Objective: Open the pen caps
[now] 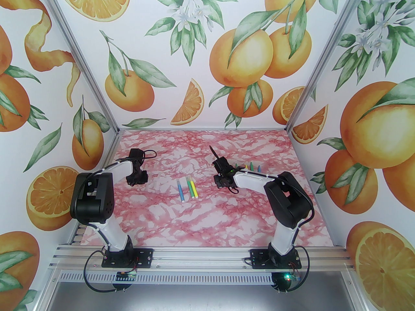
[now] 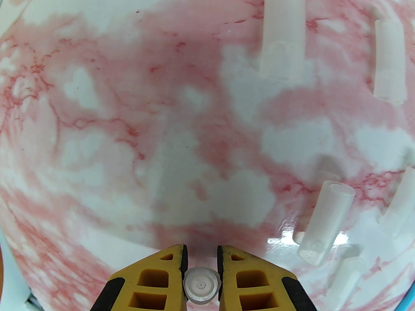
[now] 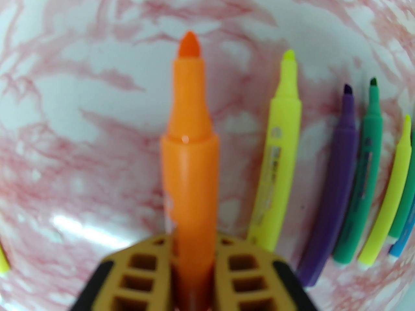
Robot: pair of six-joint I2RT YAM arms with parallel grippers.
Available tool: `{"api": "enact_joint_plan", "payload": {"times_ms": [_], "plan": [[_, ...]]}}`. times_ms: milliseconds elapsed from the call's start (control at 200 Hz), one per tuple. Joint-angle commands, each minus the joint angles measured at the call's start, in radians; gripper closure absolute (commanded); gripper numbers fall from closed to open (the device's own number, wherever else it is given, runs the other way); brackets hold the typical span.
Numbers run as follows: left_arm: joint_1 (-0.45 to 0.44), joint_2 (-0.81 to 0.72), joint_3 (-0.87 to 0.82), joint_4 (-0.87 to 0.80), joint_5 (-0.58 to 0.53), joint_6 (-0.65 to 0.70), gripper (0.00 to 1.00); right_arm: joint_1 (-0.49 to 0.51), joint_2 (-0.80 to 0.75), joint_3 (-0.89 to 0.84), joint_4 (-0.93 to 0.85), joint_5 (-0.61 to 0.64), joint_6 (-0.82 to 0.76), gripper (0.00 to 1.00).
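Observation:
My right gripper point(image 3: 194, 241) is shut on the barrel of an orange pen point(image 3: 189, 160), whose bare felt tip points away from the camera, above the table. To its right lies a row of uncapped pens: yellow point(image 3: 282, 141), purple point(image 3: 337, 186), green point(image 3: 366, 173), a second yellow point(image 3: 389, 199) and blue point(image 3: 402, 241). My left gripper point(image 2: 201, 251) is shut on a clear pen cap point(image 2: 201, 285), seen end-on. Several loose clear caps point(image 2: 283, 31) lie to its right. In the top view the left gripper point(image 1: 136, 178) hangs at mid-left and the right gripper point(image 1: 220, 181) right of centre.
Three capped pens, a blue one point(image 1: 182, 191) among them, lie side by side mid-table between the arms. The uncapped row point(image 1: 246, 166) sits just behind the right forearm. The pink marbled tabletop point(image 1: 194, 225) is walled on three sides.

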Motion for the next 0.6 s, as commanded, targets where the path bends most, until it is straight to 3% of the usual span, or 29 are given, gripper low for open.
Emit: {"api": "enact_joint_plan", "payload": {"times_ms": [0, 595], "plan": [[0.009, 0.012, 0.006, 0.023, 0.057, 0.002, 0.84, -0.005, 0.022, 0.017, -0.020, 0.030, 0.011, 0.74], [0.021, -0.035, 0.000, 0.027, 0.112, -0.001, 0.70, -0.003, -0.066, -0.037, 0.045, 0.009, 0.001, 0.64]]}}
